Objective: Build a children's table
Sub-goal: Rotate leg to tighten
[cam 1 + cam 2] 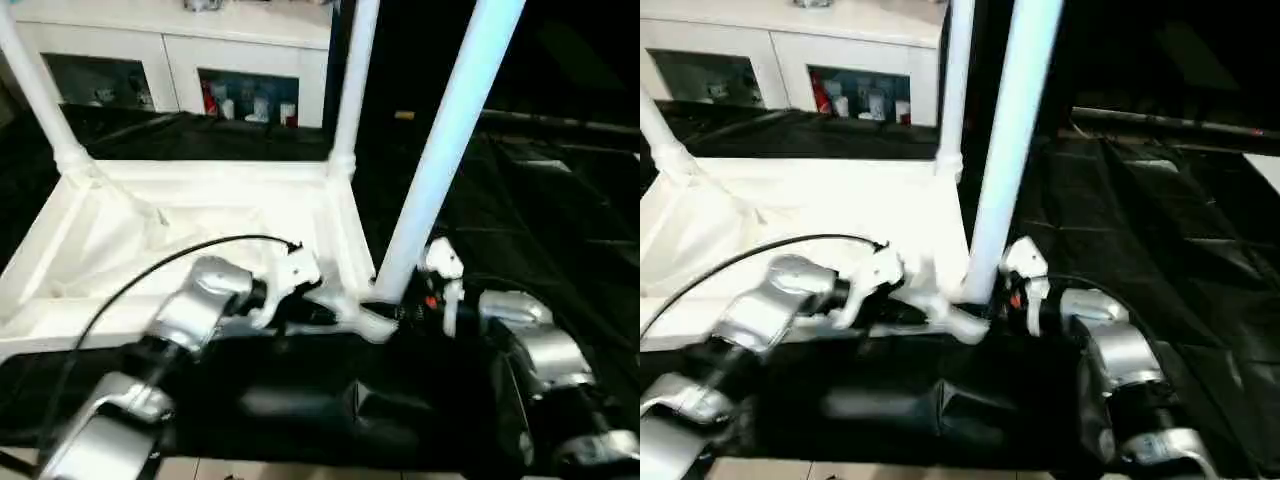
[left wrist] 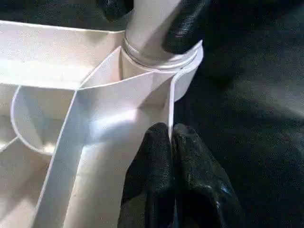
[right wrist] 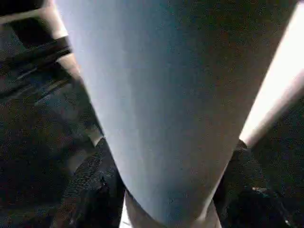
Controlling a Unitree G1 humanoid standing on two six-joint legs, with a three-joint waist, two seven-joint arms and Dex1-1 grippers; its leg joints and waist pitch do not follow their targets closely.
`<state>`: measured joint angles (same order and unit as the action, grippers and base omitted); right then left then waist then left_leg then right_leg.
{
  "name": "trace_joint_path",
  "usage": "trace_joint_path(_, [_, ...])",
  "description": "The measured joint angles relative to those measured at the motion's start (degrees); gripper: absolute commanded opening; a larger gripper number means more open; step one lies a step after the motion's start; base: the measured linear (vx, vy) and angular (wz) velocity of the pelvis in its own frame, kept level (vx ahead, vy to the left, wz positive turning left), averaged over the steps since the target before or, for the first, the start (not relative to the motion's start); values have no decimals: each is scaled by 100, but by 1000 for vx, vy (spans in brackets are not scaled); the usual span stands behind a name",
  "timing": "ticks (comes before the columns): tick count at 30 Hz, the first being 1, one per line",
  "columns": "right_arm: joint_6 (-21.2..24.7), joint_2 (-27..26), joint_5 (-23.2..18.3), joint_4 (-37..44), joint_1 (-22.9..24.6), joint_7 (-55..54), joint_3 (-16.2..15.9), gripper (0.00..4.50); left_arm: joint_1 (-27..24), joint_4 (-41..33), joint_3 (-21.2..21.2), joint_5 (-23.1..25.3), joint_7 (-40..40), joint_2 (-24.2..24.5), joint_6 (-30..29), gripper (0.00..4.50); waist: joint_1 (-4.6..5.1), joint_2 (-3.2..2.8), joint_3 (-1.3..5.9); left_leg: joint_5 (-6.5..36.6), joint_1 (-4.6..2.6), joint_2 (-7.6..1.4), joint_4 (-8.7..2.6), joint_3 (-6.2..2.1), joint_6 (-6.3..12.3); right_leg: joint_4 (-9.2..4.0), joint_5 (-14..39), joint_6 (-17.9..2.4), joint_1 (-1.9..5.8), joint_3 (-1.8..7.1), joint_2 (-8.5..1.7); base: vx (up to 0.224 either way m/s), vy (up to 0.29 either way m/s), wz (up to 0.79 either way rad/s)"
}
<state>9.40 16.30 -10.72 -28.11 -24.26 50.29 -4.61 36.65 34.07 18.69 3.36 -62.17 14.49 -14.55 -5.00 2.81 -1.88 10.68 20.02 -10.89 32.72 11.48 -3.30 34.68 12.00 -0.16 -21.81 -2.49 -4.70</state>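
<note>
White plastic tabletop [image 1: 150, 235] lies upside down, ribbed side up, on black-draped table [image 1: 540, 220], three white legs standing in its sockets: far left [image 1: 35, 85], far right [image 1: 352, 80], near right leg [image 1: 445, 140] tilted. Left gripper [image 2: 172, 142] pinched shut on tabletop's rim beside near-right socket [image 2: 161, 64]. Right gripper [image 3: 166, 190] half open, black fingers [image 3: 90, 185] flanking the near right leg's base; grip unclear. White cabinet [image 1: 180, 50] behind. No readable writing
</note>
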Motion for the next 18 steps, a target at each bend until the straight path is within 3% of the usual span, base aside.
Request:
trace_joint_path(8, [4,-879,216,-255,-106,-2409,501,195,462,980,-102,152,1380,-683,262,0,3,20,8,-3,-1,8,1,-2,-6,-1,0,24,-3,5,-6,0,0,0])
trace_joint_path(13, [1,-949,274,-85,9,-2556,529,195,483,1124,-90,155,1377,-705,541,0,-4,11,13,-3,1,7,-1,-3,-6,-1,-9,11,-2,3,-6,0,0,0])
trace_joint_path(15, [-1,-955,212,23,96,-2493,595,251,485,1171,-79,180,1327,-707,690,0,-19,0,13,-3,2,7,-7,-3,-6,-3,-6,15,-4,2,-6,0,0,0])
trace_joint_path(18, [6,-1003,-6,194,247,-2387,681,271,499,1294,-101,191,1293,-697,945,0,-27,-23,16,-3,1,7,-19,-3,-6,-3,-2,23,-4,0,-6,0,0,0])
